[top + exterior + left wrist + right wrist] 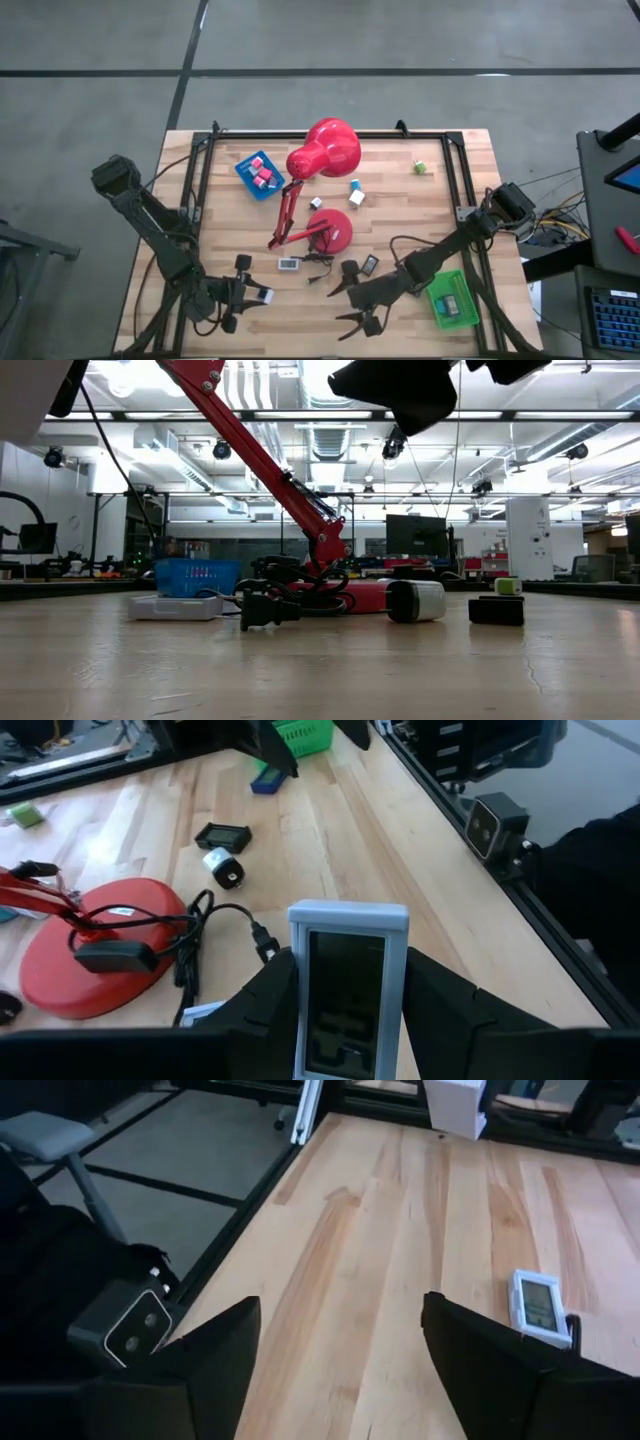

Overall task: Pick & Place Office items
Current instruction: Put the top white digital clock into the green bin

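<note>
White flat rectangle (347, 990), probably a display, clenched in left hand (345, 1020), right hand (340, 1350) released.

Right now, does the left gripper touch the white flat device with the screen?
Touching. In the left wrist view both fingers of the left gripper press against the sides of the white device, holding it above the table.

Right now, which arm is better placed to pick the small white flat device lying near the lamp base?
Probably right: the right gripper is open and empty, with the white device ahead. The left gripper holds another device.
</note>
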Robot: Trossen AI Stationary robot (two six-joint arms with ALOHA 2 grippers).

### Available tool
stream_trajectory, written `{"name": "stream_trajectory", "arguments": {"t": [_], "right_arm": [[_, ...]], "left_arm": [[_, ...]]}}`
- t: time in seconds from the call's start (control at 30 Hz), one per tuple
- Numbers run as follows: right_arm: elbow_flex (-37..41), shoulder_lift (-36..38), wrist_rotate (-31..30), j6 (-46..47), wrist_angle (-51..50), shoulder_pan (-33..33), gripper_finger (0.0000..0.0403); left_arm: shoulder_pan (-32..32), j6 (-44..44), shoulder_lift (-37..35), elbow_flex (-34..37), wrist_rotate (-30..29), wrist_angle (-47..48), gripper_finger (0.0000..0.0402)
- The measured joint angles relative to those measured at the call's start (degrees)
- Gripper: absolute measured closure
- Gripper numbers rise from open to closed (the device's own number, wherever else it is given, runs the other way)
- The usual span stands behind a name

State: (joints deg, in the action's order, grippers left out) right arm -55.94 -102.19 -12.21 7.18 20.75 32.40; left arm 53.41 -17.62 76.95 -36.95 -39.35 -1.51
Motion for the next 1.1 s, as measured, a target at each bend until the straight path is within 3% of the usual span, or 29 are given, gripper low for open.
{"name": "stream_trajectory", "arguments": {"t": [0.37,0.57,0.93,1.1], "right_arm": [[0.0,0.0,0.0,-0.3,0.5,0.4,0.0129],[0.0,0.0,-2.1,-2.9,2.0,1.5,0.0131],[0.0,4.0,-14.8,-9.5,3.7,8.4,0.0144],[0.0,6.6,-20.4,-11.3,2.9,11.6,0.0151]], "left_arm": [[0.0,3.8,0.0,0.0,-1.8,-7.2,0.0267],[-0.5,10.7,2.3,0.0,-2.5,-16.4,0.0267],[-8.9,21.1,14.4,-1.9,7.7,-37.4,0.0267],[-14.0,24.2,20.1,-7.2,14.7,-39.4,0.0267]]}}
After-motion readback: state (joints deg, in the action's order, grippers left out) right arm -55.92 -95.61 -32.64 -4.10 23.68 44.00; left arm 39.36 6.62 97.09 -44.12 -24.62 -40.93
